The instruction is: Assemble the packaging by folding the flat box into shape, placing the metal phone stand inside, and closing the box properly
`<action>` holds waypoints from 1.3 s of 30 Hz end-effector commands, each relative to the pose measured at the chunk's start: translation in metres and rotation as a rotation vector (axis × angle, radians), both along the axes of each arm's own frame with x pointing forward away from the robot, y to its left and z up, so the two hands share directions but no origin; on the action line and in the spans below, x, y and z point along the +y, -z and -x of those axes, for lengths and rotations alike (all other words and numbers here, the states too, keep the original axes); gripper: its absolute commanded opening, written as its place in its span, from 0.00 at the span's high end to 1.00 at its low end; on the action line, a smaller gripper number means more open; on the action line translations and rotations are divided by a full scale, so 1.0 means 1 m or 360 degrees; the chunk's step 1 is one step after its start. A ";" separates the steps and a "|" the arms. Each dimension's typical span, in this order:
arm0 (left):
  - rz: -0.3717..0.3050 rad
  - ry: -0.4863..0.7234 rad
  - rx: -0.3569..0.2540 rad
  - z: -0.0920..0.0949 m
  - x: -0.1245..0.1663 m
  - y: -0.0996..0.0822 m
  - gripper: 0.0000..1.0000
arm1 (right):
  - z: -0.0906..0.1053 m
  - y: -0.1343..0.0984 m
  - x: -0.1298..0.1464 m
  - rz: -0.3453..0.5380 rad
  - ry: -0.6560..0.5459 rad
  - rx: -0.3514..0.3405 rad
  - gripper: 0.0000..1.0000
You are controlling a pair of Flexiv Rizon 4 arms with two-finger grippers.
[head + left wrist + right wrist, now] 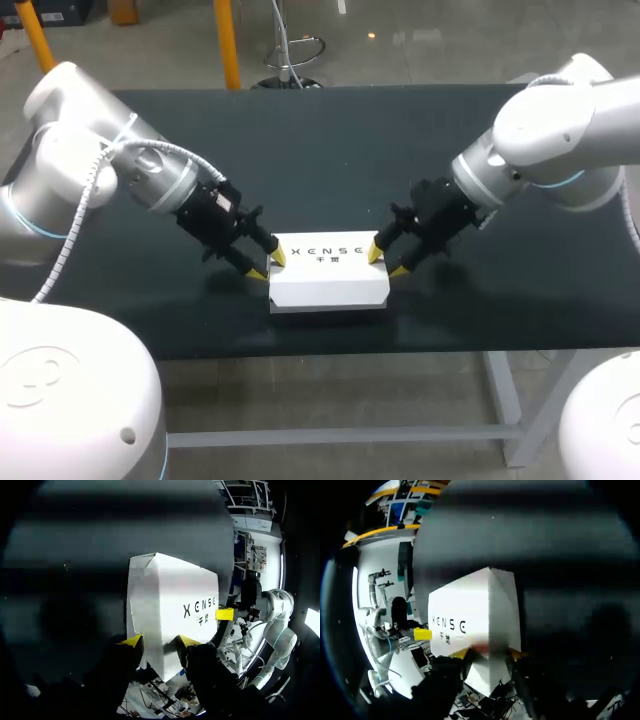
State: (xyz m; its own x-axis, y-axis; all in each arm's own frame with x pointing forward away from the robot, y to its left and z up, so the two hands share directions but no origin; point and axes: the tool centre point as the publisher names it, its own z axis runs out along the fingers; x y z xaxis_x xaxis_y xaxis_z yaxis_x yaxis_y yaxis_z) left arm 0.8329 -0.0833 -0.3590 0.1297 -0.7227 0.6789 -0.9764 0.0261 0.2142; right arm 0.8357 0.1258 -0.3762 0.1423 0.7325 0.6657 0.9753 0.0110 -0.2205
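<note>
A: Left gripper (268, 263) state?

B: Spread apart, not clamped on anything. Both yellow tips against the left end of the white box (328, 280): one at the rear top corner, the other nearer the front.

A: Right gripper (386, 259)?

B: Mirrored. Spread apart, tips touching the box's right end. Nothing pinched.

A: Wrist views agree?

B: Yes. Near end of the box sits at the tips in each, with the opposite arm's yellow tip at the far end.

A: Box location?

B: Folded into shape, lid down but front flap not tucked in, printed face up. Flat on the dark table (330, 150), near its front edge, between the two arms.
</note>
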 end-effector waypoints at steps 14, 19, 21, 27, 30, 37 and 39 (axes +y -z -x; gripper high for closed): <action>-0.0047 0.0038 0.0125 -0.008 -0.004 -0.012 0.53 | -0.008 -0.010 0.005 0.0003 -0.0029 0.0054 0.50; -0.0064 0.0054 0.0169 -0.009 -0.005 -0.014 0.54 | -0.010 -0.011 0.005 0.0001 -0.0038 0.0084 0.50; -0.0078 0.0052 0.0174 -0.008 -0.005 -0.015 0.54 | -0.011 -0.012 0.005 0.0002 -0.0039 0.0091 0.50; -0.0096 0.0053 0.0184 -0.008 -0.005 -0.019 0.55 | -0.014 -0.014 0.006 0.0000 -0.0042 0.0112 0.50; -0.0105 0.0054 0.0199 -0.008 -0.006 -0.020 0.55 | -0.015 -0.014 0.007 -0.0001 -0.0044 0.0122 0.50; -0.0115 0.0059 0.0231 -0.010 -0.006 -0.023 0.55 | -0.017 -0.016 0.008 -0.0003 -0.0051 0.0142 0.49; -0.0119 0.0063 0.0236 -0.010 -0.006 -0.024 0.56 | -0.017 -0.017 0.008 -0.0004 -0.0052 0.0151 0.49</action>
State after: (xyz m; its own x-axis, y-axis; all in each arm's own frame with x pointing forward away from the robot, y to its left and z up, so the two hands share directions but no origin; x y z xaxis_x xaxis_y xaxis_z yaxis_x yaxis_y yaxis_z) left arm 0.8391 -0.0852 -0.3370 0.1966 -0.7713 0.6054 -0.9357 0.0368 0.3507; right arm 0.8487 0.1300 -0.3603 0.1802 0.7360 0.6525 0.9530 0.0335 -0.3010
